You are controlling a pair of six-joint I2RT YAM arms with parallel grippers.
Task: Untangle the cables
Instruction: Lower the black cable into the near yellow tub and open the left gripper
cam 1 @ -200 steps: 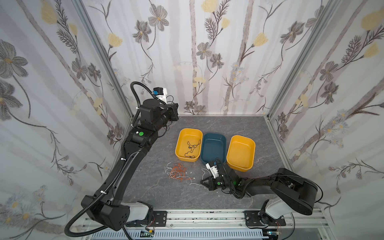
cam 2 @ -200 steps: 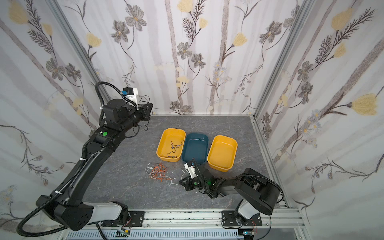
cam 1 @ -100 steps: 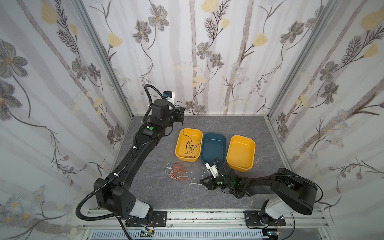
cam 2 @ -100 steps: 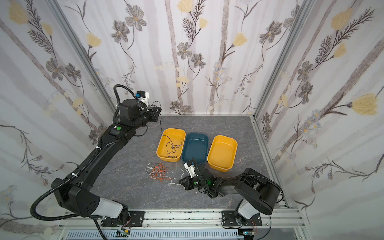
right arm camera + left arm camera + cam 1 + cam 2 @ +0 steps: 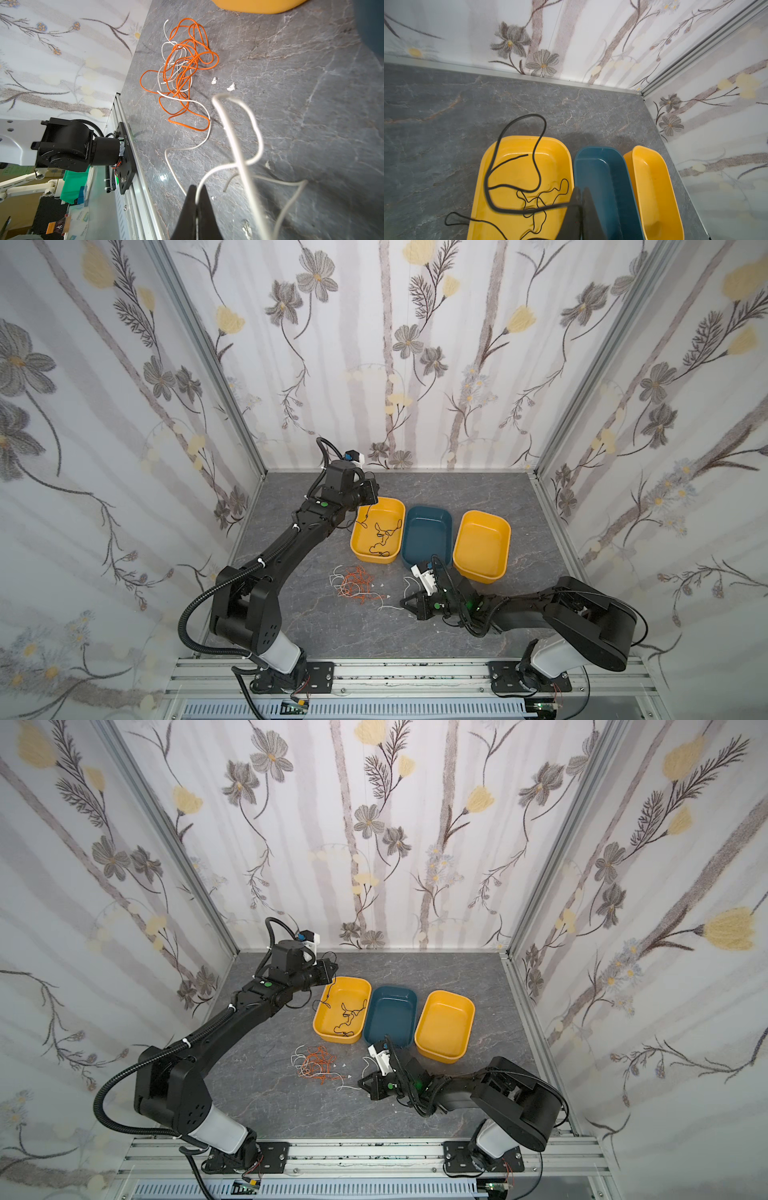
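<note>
Both top views show the left gripper (image 5: 371, 501) closed on a black cable (image 5: 365, 516) dangling into the left yellow tray (image 5: 356, 547), and the right gripper (image 5: 409, 602) low beside the orange-and-white tangle (image 5: 356, 585). Left wrist view: one black loop (image 5: 452, 218) lies outside the rim, so release may spill it. Right wrist view: jaws pinch a white cable (image 5: 239, 145) that seems to lead into the tangle; pulling could tighten the knot.

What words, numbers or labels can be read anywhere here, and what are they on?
Nothing reads clearly.
A sticker on the black base plate, in the right wrist view: a sideways printed code, too small to read for sure.
Some packets beyond the table edge, same view: green print, blurred.
No other writing shows in any view.
</note>
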